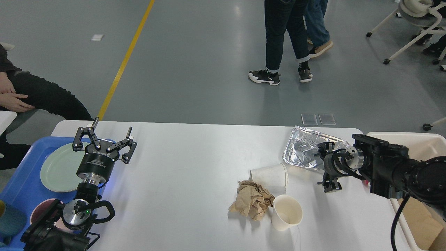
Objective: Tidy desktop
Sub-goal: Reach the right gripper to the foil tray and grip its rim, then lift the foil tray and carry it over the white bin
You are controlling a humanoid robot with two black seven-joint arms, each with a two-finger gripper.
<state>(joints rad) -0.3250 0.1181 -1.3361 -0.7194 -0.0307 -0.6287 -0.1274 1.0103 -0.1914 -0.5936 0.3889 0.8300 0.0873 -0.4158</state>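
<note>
The left pincer (104, 141) gapes wide above the blue tray (21, 188). The right pincer (329, 167) points end-on over the white tabletop (181, 174), near the foil tray (306, 148); I cannot tell its gap.

left arm rising from lower left, left gripper (104, 141) fingers spread wide, right arm reaching in from right, right gripper (325, 167) end-on, seemingly parted

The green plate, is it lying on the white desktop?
No, the green plate lies in the blue tray at the left edge of the desktop.

Grey floor (209, 52), yellow line (126, 59), perhaps wheeled chairs (414, 24) far right.
</note>
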